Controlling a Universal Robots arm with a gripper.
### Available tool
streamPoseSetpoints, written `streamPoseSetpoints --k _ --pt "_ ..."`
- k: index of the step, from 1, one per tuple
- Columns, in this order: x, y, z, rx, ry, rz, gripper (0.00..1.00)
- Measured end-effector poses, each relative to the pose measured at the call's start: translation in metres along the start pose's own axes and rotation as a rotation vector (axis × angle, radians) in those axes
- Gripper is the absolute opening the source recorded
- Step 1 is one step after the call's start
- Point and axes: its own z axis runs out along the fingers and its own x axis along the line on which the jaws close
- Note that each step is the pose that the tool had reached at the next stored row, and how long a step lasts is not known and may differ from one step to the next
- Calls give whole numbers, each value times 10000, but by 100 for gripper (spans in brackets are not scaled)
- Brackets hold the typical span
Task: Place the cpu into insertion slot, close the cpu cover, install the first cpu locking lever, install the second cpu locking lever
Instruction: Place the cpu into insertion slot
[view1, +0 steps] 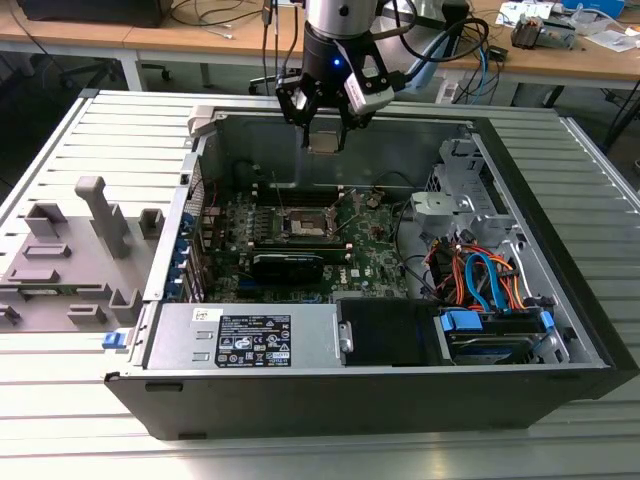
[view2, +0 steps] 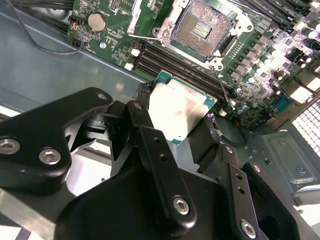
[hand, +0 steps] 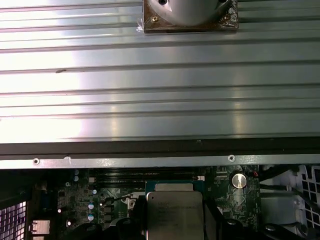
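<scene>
My gripper hangs above the back wall of the open computer case, shut on the cpu, a flat square chip with a silver-grey top. In the second wrist view the cpu sits between the black fingers, held by its edges. The first wrist view has the cpu over the green board. The insertion slot lies below and forward of the gripper, its dark pin field uncovered. The cpu cover stands tilted up beside the slot.
A black expansion card lies just in front of the slot. The power supply fills the case's front left. Orange and blue cables bundle on the exterior view's right. Grey fixtures stand outside the case on the left.
</scene>
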Motion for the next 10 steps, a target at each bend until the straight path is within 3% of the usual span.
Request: streamPoseSetpoints --k 8,10 --pt "0 -18 7 0 0 0 55" --pt "0 -22 8 52 -2 2 55"
